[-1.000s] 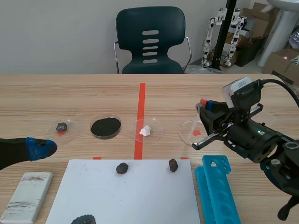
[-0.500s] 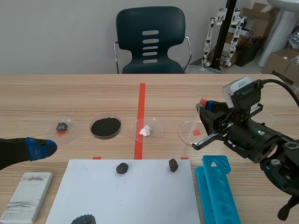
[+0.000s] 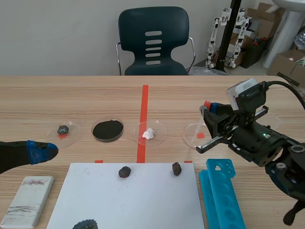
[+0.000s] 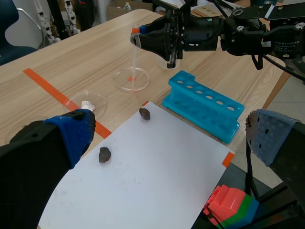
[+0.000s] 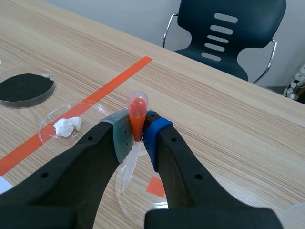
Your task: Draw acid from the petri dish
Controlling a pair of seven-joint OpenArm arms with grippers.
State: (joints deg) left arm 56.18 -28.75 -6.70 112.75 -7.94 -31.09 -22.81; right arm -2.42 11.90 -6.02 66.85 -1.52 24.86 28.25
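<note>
My right gripper (image 5: 137, 131) is shut on a clear dropper (image 5: 137, 113) with an orange-red bulb, gripped just below the bulb. The dropper's stem points down into a clear petri dish (image 5: 143, 200) that lies over an orange square mark. In the scene view the right gripper (image 3: 212, 114) hangs over that dish (image 3: 194, 135), right of the red tape line. The left wrist view shows the dropper (image 4: 135, 45) standing over the dish (image 4: 131, 78). My left gripper (image 4: 171, 138) is open and holds nothing, high over the table's left (image 3: 40, 150).
A row of dishes holds a dark stone (image 3: 63, 130), black powder (image 3: 107, 130) and a white lump (image 3: 149, 133). A white sheet (image 3: 128, 205) carries two small stones (image 3: 125, 171). A blue tube rack (image 3: 223, 195) lies beside it, a grey block (image 3: 27, 200) at left.
</note>
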